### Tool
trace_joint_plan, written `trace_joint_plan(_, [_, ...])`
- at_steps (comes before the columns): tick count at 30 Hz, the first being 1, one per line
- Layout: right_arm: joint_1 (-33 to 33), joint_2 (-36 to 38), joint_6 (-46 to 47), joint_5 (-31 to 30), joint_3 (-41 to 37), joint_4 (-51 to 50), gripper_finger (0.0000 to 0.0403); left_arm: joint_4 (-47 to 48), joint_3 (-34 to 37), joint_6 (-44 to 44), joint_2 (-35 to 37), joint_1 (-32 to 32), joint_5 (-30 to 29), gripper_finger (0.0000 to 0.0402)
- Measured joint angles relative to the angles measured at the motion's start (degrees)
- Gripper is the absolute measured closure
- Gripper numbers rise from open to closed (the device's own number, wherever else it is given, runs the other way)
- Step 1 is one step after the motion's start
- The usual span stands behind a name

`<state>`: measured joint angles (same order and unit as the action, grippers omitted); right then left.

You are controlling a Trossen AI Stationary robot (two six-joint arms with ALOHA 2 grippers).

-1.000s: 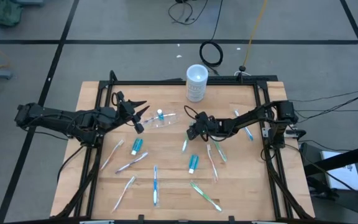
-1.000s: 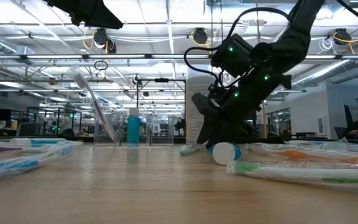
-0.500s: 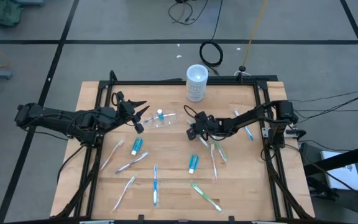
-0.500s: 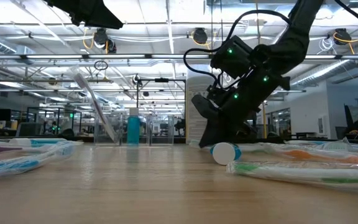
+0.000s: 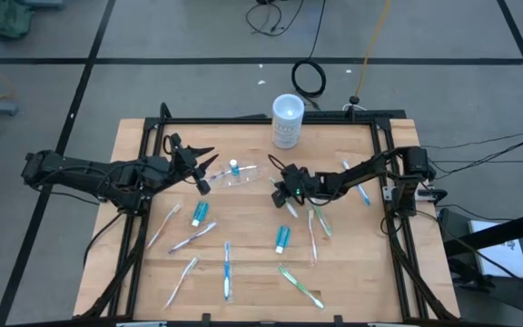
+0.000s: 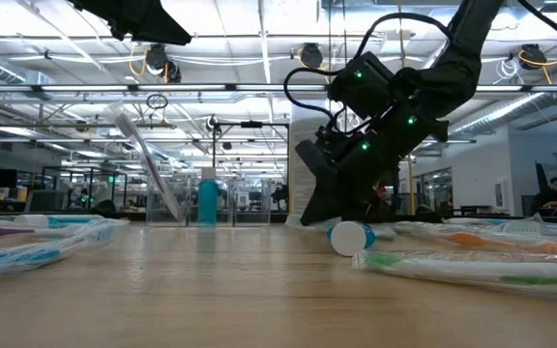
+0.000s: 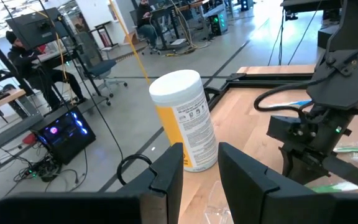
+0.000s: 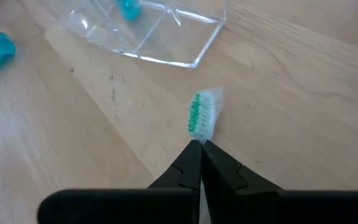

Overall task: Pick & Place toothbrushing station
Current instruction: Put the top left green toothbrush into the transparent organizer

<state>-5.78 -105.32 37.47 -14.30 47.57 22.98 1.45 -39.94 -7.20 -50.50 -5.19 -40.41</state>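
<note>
The toothbrushing station, a clear shallow tray, lies flat on the table left of centre, with a small blue tube in it. My left gripper hovers open at the tray's left end, with nothing between its fingers. My right gripper is low over the table just right of the tray, shut on a toothbrush with green and white bristles. The gripper hides the brush's handle in the right wrist view. My right gripper pinches the toothbrush by its neck, just behind the bristle head, between its two fingertips. The fingers slant down from the table's right and lie along the brush. The head sticks out past the fingertips toward the tray. Whether the brush is clear of the table I cannot tell.
A white cylindrical cup stands at the far edge. Several toothbrushes and blue tubes lie scattered over the table's near half. One tube's white cap lies close to my right gripper.
My right gripper has shut, taking hold of the green toothbrush. The brush has left its earlier place on the table near the gripper and now points with its head toward the tray.
</note>
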Motion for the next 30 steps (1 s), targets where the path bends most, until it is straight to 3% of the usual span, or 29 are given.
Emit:
trace_joint_plan(20, [1.84,13.38,-15.32,-0.89,0.05,-1.9,0.0403,0.0,0.0,-2.6,0.02,0.02,-0.04,0.0295])
trace_joint_plan(30, [2.01,14.76,-33.75,-2.26,0.05,21.03,0.0403,-0.17,0.0,-2.52,0.01,0.02,-0.02,0.0295])
